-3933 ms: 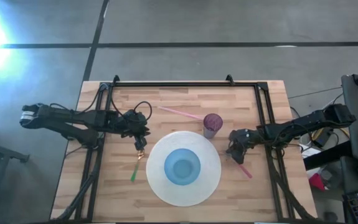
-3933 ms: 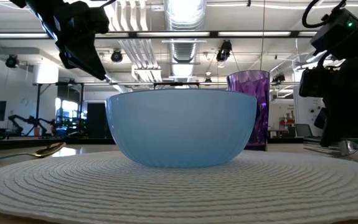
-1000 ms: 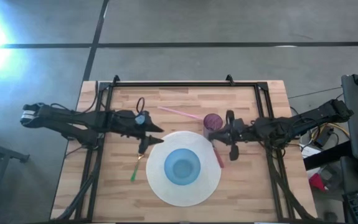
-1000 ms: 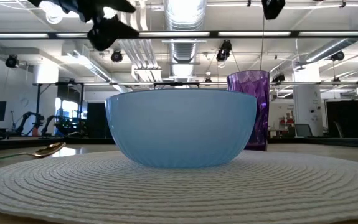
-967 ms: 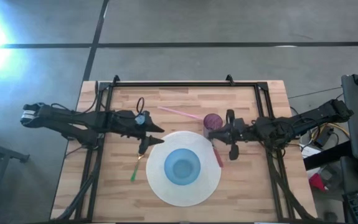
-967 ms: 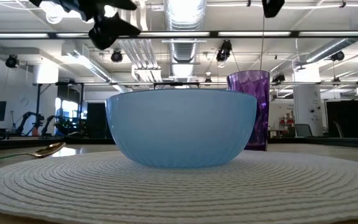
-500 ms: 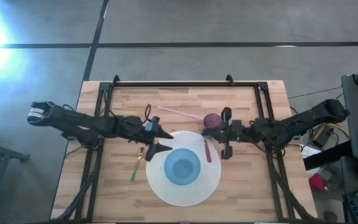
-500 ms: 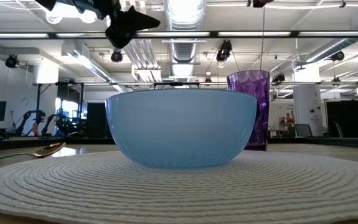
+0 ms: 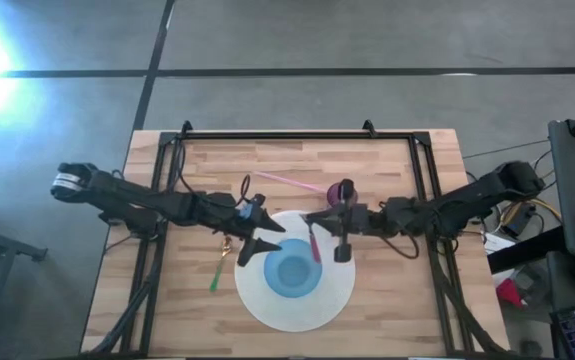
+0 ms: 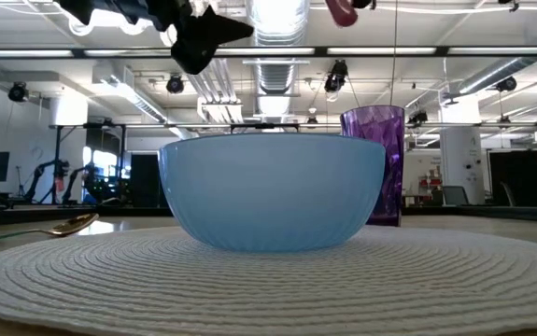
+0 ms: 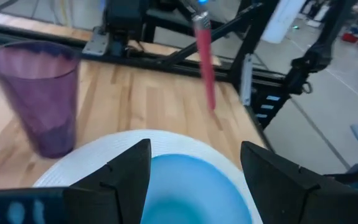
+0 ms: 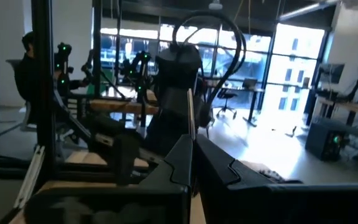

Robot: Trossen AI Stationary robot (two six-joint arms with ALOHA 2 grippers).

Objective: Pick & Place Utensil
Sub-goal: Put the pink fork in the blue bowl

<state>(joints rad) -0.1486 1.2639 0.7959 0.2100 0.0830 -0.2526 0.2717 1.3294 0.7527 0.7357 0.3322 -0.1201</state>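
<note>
High view: right gripper clenches a pink utensil over the bowl; left gripper, fingers spread, hovers beside the bowl.

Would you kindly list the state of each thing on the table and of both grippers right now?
Blue bowl: upright, empty, on the mat.
White mat: flat.
Purple cup: upright.
Red utensil: held above the bowl.
Green spoon: lying on the table.
Pink straw: lying.
Left gripper: open.
Right gripper: shut on utensil.

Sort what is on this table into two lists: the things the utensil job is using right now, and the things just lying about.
In use:
right gripper
pink utensil
blue bowl
left gripper

Lying about:
purple cup
green-handled spoon
pink straw
white placemat
</note>
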